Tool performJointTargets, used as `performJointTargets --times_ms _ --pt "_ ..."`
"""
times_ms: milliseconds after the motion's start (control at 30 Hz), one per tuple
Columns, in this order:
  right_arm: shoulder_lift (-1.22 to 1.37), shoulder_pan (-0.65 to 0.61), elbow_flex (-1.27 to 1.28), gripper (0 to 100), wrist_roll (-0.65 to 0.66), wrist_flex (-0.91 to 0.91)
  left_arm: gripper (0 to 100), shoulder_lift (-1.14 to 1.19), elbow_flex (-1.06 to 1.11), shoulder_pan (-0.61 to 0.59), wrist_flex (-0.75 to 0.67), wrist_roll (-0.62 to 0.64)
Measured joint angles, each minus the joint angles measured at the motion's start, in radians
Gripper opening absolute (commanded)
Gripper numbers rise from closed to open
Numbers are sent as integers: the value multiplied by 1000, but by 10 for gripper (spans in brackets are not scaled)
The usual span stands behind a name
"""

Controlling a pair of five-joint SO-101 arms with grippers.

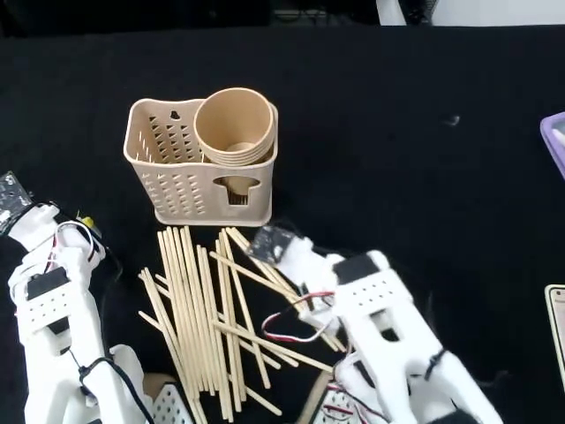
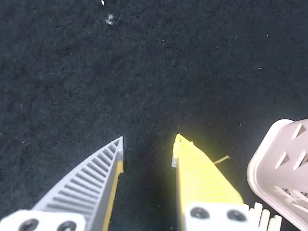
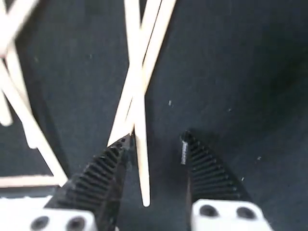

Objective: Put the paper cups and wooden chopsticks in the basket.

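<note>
- While the paper cups (image 1: 234, 124) sat stacked in one end of the basket (image 1: 177, 190), the wooden chopsticks (image 1: 190, 300) lay scattered on the worktop (image 1: 424, 177) just in front of it, so picking those up looked to be the step in hand.
- The right tool (image 3: 155, 138) stood partly open, low over them. A couple crossed between its jaws, one jaw seemingly touching them, nothing gripped.
- Next, I judged, it had to close squarely on them, then lift.
- The left tool (image 2: 148, 138) hung open and empty over bare worktop beside the basket.
</note>
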Motion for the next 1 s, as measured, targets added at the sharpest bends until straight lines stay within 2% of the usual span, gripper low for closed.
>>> performJointTargets --times_ms 133,267,400,433,633,1000 --pt "52 -107 -51 162 -135 -52 170 0 0 0 0 0" --pt "121 -198 -25 156 -215 -210 170 0 0 0 0 0" --pt "213 -207 -26 5 -235 -284 170 0 0 0 0 0" --pt "226 -203 -35 15 -232 -284 170 0 0 0 0 0" --pt "224 -135 -60 10 -222 -212 170 0 0 0 0 0" --pt "-109 163 -63 10 61 34 170 0 0 0 0 0"
